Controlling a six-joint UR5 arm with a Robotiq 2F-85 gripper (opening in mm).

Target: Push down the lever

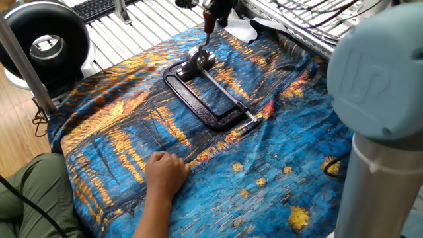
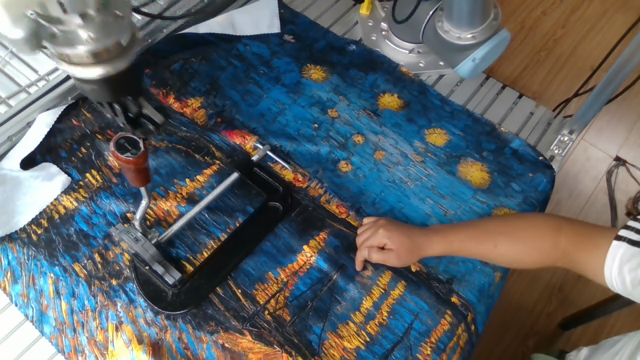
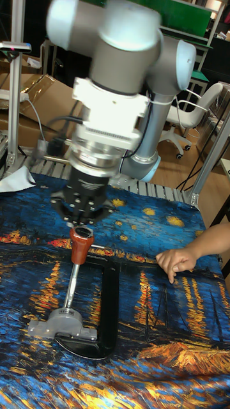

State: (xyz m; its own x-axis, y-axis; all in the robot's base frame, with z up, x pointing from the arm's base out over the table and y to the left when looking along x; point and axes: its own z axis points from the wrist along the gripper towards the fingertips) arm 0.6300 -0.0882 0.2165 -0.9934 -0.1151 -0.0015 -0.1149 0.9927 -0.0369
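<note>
The lever (image 2: 133, 170) stands up from the clamp's silver base, a slim silver arm with a reddish-brown tip (image 3: 79, 243). My gripper (image 3: 82, 222) hovers just above and behind that tip, fingers together and holding nothing; whether it touches the tip I cannot tell. In the other fixed view the gripper (image 2: 128, 108) sits up-left of the black clamp frame (image 2: 235, 248). From one fixed view the gripper (image 1: 209, 24) is at the top edge, above the clamp's base (image 1: 198, 59), and the lever's tip is hard to make out there.
A long silver rod (image 2: 200, 205) runs through the clamp frame (image 1: 201, 109). A person's hand (image 2: 388, 242) rests on the blue painted cloth (image 2: 420, 110) right of the clamp. A black ring light (image 1: 43, 43) and cables lie beyond the cloth.
</note>
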